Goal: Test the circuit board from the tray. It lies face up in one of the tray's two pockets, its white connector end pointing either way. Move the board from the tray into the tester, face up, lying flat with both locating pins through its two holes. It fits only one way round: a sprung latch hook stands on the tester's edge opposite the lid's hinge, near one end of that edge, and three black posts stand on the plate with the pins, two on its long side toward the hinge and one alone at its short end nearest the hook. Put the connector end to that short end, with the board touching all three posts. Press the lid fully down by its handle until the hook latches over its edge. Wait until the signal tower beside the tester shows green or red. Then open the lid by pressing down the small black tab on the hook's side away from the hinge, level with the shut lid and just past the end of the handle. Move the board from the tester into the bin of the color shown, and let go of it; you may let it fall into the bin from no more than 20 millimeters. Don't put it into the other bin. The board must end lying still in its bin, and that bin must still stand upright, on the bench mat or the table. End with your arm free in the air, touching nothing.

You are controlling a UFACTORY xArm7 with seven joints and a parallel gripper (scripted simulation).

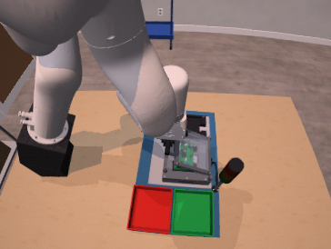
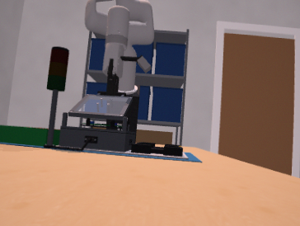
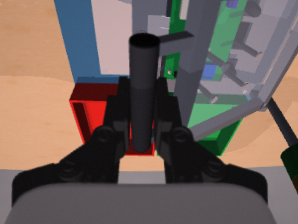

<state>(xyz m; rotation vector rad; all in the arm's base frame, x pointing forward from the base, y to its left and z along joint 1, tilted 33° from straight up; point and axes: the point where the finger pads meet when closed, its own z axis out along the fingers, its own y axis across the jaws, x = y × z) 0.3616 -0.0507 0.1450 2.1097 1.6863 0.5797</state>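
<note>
Lid handle (image 3: 142,85) in pincer (image 3: 141,117)

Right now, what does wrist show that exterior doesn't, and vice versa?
Wrist only: the end effector shut on the lid's dark handle, plus the red bin and green bin.
Exterior only: the whole signal tower unlit, the tray, the lid partly lowered over the tester.
Both: lid, board under it, blue mat.
</note>
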